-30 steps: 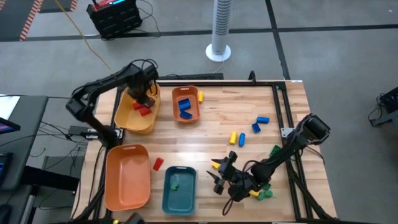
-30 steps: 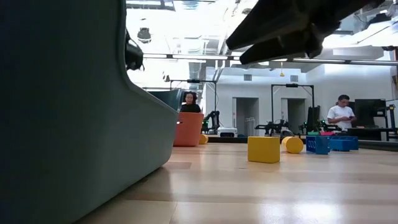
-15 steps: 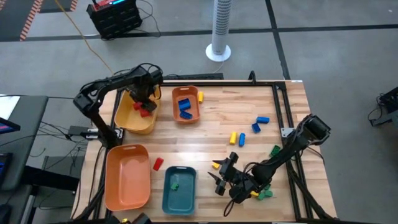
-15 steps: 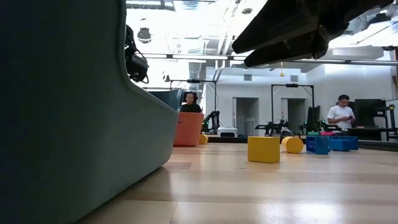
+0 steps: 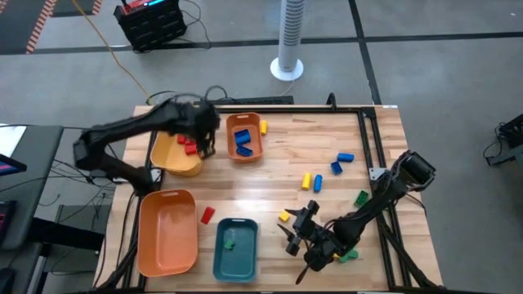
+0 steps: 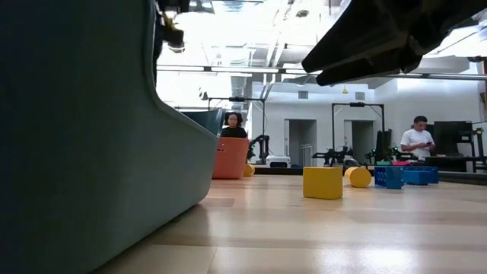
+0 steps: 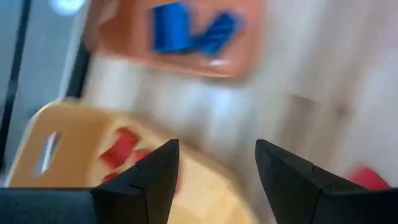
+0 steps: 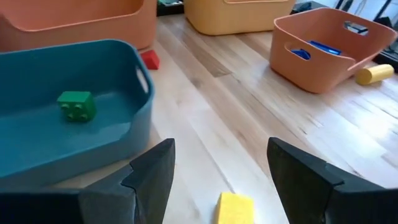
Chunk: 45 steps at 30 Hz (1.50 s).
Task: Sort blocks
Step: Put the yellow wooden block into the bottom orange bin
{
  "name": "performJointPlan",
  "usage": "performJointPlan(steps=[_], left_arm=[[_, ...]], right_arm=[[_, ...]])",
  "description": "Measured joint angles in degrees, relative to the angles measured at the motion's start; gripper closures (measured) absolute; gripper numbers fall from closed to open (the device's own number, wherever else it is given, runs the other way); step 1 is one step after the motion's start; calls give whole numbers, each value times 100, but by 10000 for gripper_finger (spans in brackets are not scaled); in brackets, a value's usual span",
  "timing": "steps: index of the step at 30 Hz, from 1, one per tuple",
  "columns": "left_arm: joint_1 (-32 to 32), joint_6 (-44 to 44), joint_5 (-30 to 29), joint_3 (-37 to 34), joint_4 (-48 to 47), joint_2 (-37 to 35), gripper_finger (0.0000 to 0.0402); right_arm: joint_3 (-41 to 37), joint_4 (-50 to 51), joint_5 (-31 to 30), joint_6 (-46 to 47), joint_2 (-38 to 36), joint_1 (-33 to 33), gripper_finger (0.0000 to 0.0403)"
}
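Over the yellow plastic tray [image 5: 176, 155] holding small red plastic bricks [image 5: 189, 145], the left pincer [image 5: 206, 144] is hovering open and empty; near the worktop's [image 5: 286, 175] front edge, the right pincer [image 5: 292, 236] is gaping over a yellow brick [image 8: 235, 206].

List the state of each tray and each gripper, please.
Yellow tray: holds red blocks.
Small orange tray: holds blue blocks.
Large orange tray: empty.
Teal tray: holds one green block.
Left gripper: open, empty.
Right gripper: open, empty.
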<state>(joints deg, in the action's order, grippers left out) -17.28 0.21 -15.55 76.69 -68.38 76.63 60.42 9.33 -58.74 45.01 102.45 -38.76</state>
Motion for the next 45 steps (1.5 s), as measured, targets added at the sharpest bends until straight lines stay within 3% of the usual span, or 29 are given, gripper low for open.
performJointPlan(steps=[7,12,18,21,27,34,45], left_arm=[[2378,-60,40,-13,-675,-172,194],[3417,-518,-78,-15,-190,-98,194],[4219,-363,-1347,-548,1036,-277,194],[4389,-371,-1545,-1214,1936,-605,194],[4643,-935,-1479,-2134,2919,-1423,194],[4702,-1141,-1892,-2705,3325,-2207,194],[4702,-1149,-2079,-3000,3310,-2719,194]], right_arm=[[0,17,142,-31,0,241,132],[17,165,568,-30,-50,439,132],[197,962,1456,-37,-307,885,132],[61,935,1661,71,-275,1020,132],[-667,74,1055,453,-130,488,132],[-1014,-1025,598,333,389,329,132],[-1012,-1644,640,451,1117,477,137]])
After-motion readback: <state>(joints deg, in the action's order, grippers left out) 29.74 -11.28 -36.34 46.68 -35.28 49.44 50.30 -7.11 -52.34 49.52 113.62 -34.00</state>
